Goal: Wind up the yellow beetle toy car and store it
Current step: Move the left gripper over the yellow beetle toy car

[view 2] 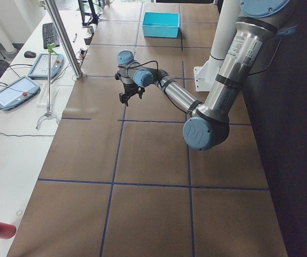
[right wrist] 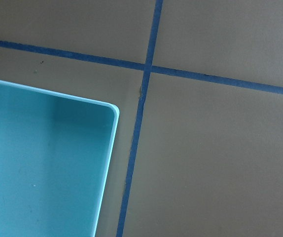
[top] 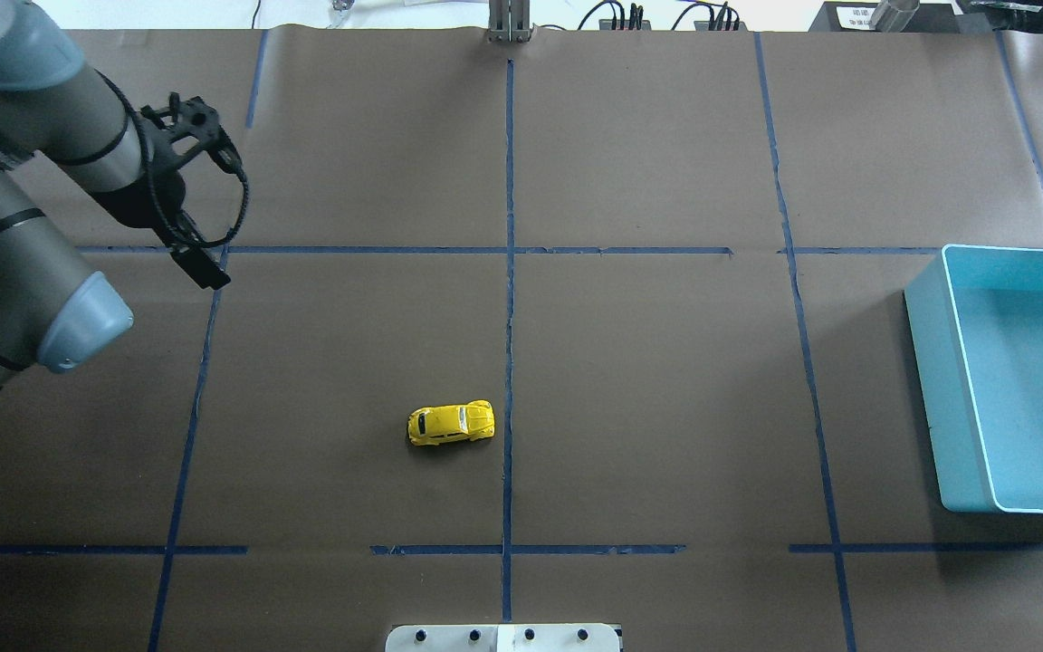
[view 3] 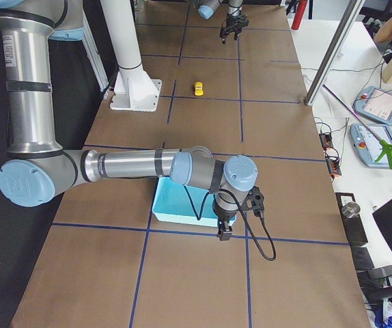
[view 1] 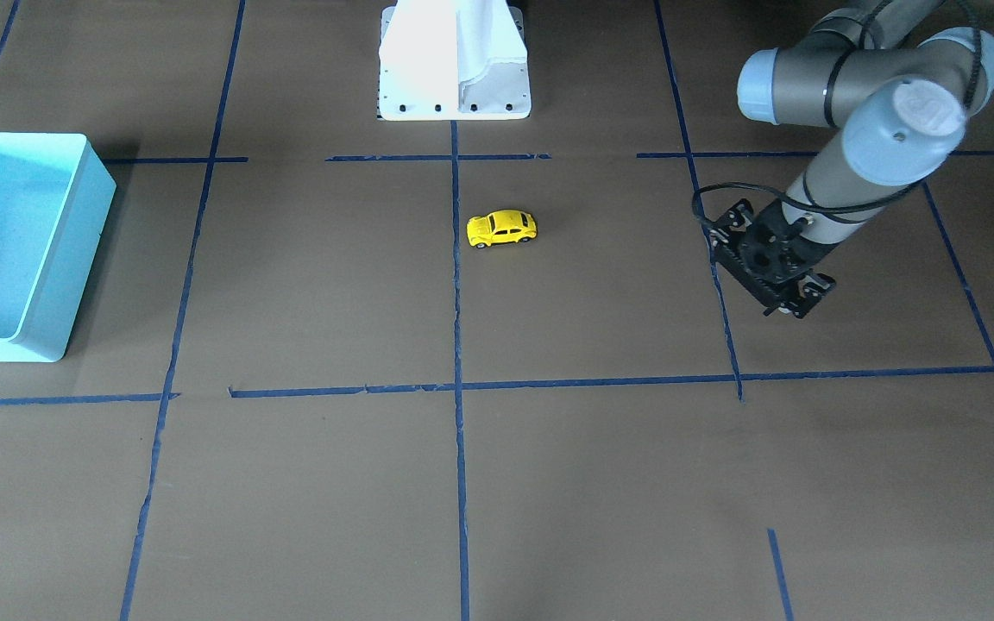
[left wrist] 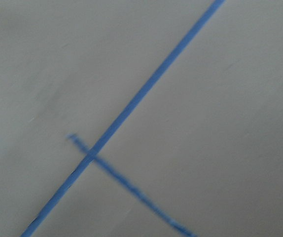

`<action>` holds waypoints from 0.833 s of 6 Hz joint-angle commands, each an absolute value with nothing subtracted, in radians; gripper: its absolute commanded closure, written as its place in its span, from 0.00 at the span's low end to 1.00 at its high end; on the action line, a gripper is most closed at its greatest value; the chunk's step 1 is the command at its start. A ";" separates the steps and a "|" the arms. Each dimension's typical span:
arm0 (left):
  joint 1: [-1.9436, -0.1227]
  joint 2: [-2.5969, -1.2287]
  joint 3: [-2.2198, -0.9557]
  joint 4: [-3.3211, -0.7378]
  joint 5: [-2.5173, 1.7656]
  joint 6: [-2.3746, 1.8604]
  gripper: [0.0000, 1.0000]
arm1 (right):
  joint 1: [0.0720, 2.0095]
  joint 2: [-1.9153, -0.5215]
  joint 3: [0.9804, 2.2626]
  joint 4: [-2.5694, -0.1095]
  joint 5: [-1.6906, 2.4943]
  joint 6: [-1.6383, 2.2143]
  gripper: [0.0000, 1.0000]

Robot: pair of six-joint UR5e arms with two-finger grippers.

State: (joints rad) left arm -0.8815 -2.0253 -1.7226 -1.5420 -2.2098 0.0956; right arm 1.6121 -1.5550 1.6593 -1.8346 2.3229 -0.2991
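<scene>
Approach step. Yellow beetle toy car sat on the counter, well apart from left hand and right hand; clenched by neither, we could tell. Next, we judged: reach, grasp car.

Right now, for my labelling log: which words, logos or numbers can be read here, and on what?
"UR": logo on the left arm's joint cap, faint.
"UR": logo on the right arm's joint cap, faint.
White sticker on the right arm: too small to read.
White label beyond the table: blurred.
No text visible on the yellow beetle toy car or the blue bin.
</scene>
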 commanded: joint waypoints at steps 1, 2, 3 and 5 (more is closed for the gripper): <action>-0.795 -2.155 -1.678 -1.552 -2.192 0.098 0.00 | 1.611 -1.555 1.660 -1.835 2.324 -0.299 0.00; -0.734 -2.213 -1.684 -1.552 -2.102 0.098 0.00 | 1.612 -1.557 1.660 -1.835 2.324 -0.299 0.00; -0.662 -2.282 -1.683 -1.543 -2.070 0.097 0.00 | 1.612 -1.559 1.660 -1.835 2.324 -0.299 0.00; -0.557 -2.403 -1.642 -1.434 -2.068 0.101 0.00 | 1.612 -1.562 1.661 -1.835 2.324 -0.299 0.00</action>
State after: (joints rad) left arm -0.6022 -2.3384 -1.6652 -1.5006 -2.0725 0.0989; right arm 1.6121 -1.5606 1.6609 -1.8346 2.3240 -0.2991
